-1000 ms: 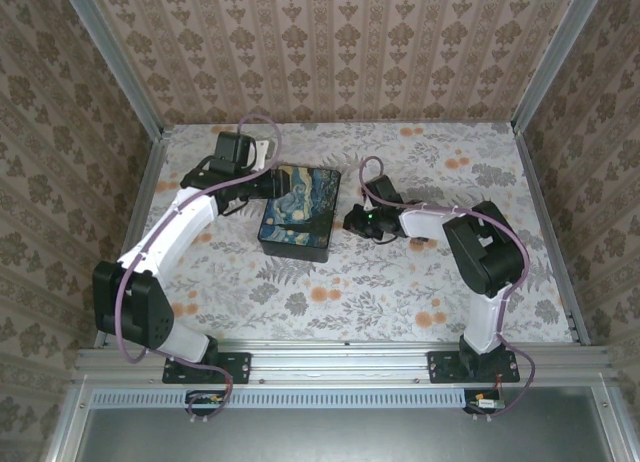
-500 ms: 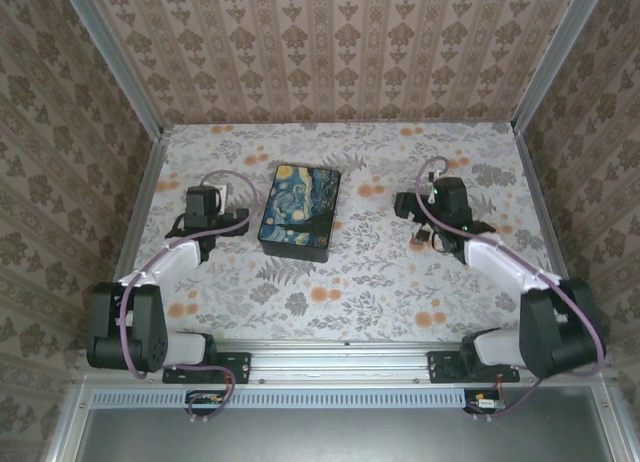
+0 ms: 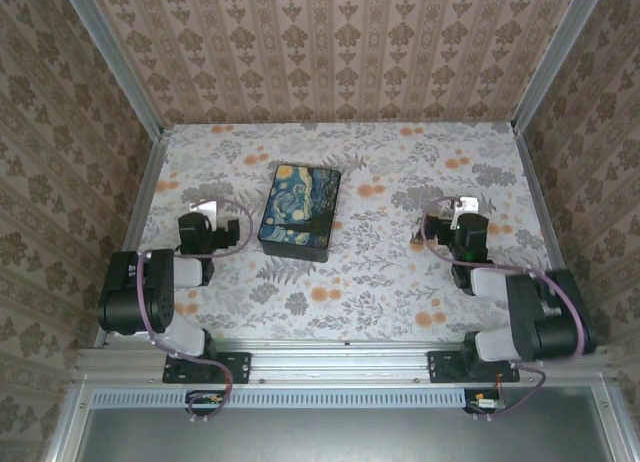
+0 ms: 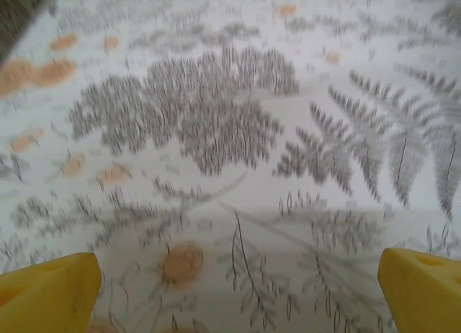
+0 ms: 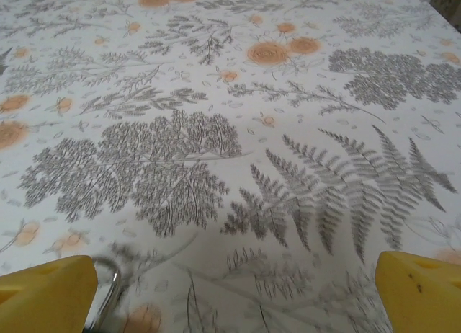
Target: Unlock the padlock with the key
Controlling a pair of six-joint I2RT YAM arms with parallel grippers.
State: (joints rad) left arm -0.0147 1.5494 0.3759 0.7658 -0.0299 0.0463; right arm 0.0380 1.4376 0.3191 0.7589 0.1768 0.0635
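Because both arms sit folded as if parked, the left hand (image 4: 234,293) and right hand (image 5: 234,293) gape empty; the padlock (image 3: 418,241) seemingly lies on the worktop (image 3: 380,277) at the right hand's 9 o'clock.

We read no text, label, brand, number or sign. We find only patterns: a swirly blue-and-yellow painting on the box lid (image 3: 300,204), a fern and flower print on the tablecloth (image 3: 400,272), and repeated ornaments on the wallpaper (image 3: 330,52). None of them form letters or digits.
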